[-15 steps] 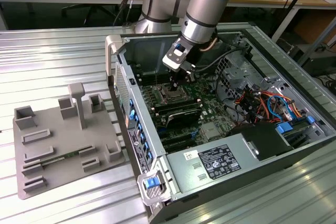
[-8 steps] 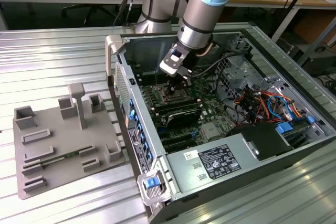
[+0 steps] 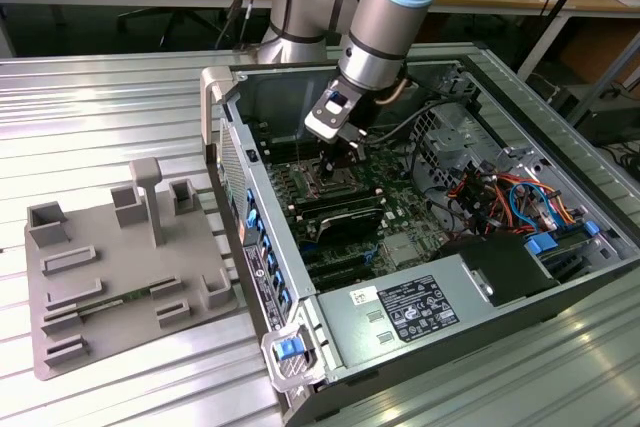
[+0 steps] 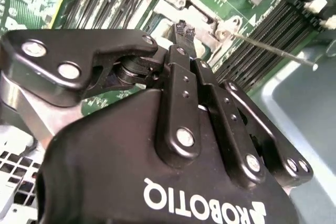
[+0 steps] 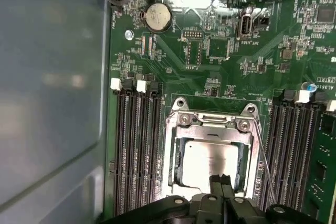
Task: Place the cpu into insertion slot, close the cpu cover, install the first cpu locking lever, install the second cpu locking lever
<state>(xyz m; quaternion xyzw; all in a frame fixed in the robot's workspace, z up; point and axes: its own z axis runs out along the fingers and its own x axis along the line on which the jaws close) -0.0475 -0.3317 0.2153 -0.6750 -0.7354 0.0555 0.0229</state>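
Gripper (image 5: 222, 180) fingers closed together, tips just over the cpu (image 5: 207, 158) edge. The cpu shows through the cover (image 5: 209, 123) window. White printed label (image 3: 405, 309) on grey box.

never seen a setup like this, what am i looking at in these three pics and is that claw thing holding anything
The exterior view shows a robot arm reaching into an open computer case that lies on a metal table. A grey plastic tray sits on the exterior view's left. The other two pictures come from cameras on the arm's wrist, looking past the gripper at the green circuit board. In the first wrist view a silvery chip sits under a metal frame, with a thin wire lever alongside. The gripper's tips are pressed together over the chip, and I can see nothing held.
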